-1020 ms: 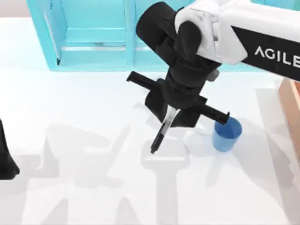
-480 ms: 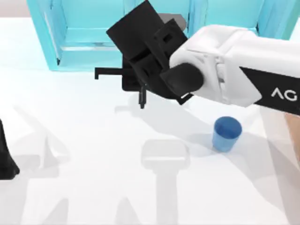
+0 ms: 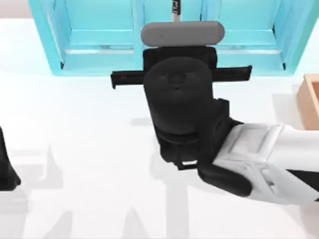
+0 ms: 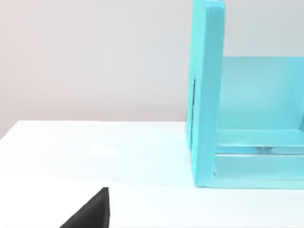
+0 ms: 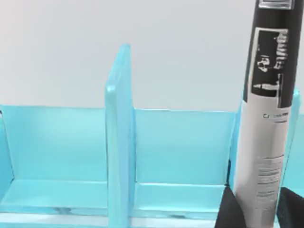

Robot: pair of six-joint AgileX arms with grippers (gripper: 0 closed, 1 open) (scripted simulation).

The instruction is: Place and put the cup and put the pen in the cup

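My right gripper [image 5: 259, 209] is shut on the pen [image 5: 263, 118], a black marker with a grey-white printed barrel, gripped near its lower end and standing upright in the right wrist view. From above, the right arm [image 3: 259, 159] reaches across the middle of the table, and its black wrist [image 3: 179, 99] sits in front of the shelf. A short piece of the pen [image 3: 175, 7] pokes out past the grey wrist camera [image 3: 182, 34]. The cup is hidden. My left arm [image 3: 6, 169] is parked at the table's left edge.
A large turquoise shelf unit [image 3: 99, 50] with upright dividers [image 5: 118, 142] runs along the back of the white table. A wooden box [image 3: 310, 99] stands at the right edge. One end wall of the shelf [image 4: 206, 95] shows in the left wrist view.
The right arm has swung toward the front and turned its wrist, pointing the pen at the shelf. It now covers the spot where the blue cup stood. The left arm has not moved.
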